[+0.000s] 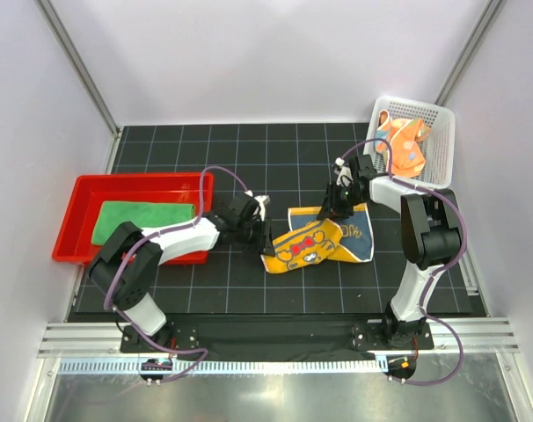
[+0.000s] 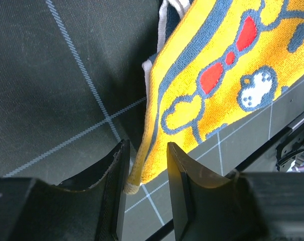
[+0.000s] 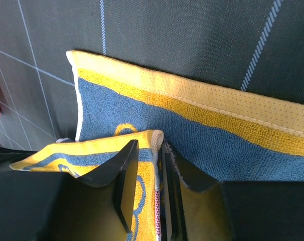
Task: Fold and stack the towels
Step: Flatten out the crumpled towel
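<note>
Red plastic tray (image 1: 73,230) at left, white mesh basket (image 1: 444,141) far right, black gridded mat (image 1: 205,149)

orange towel (image 1: 404,148), print apparently too small

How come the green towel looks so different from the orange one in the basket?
The green towel is plain; the orange towel has coloured dots. The green towel lies folded flat in the red tray; the orange towel sits crumpled in the white basket. Both are small cloths, and neither is held: the left claw and right claw are at the tiger towel.
</note>
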Action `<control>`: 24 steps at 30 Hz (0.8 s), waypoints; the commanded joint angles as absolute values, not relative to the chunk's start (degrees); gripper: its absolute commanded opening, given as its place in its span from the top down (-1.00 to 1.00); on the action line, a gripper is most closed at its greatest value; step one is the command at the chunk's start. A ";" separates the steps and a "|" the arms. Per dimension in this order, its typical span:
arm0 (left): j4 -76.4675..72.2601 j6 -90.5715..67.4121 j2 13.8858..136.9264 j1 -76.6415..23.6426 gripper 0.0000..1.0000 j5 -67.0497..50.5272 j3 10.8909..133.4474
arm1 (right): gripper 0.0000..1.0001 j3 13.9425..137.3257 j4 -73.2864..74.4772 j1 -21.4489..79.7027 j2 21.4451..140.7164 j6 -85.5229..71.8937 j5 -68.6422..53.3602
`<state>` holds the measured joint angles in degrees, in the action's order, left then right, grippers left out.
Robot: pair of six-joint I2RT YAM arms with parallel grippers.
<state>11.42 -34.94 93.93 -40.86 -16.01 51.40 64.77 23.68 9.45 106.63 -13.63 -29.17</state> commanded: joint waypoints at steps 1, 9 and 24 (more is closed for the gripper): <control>10.55 -35.33 91.06 -40.87 0.22 -15.38 50.80 | 0.37 67.06 22.32 9.32 105.64 -13.71 -30.23; 10.98 -34.89 90.53 -40.87 0.95 -15.73 50.89 | 0.53 67.67 22.06 9.23 106.43 -13.71 -29.97; 39.00 -14.51 88.33 -39.90 1.00 -0.54 89.08 | 0.98 85.33 25.41 9.32 83.60 -16.09 -23.03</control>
<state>29.85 -24.34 92.31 -40.69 -8.43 74.98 75.50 27.88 9.45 96.23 -15.75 -25.41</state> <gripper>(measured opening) 0.039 0.050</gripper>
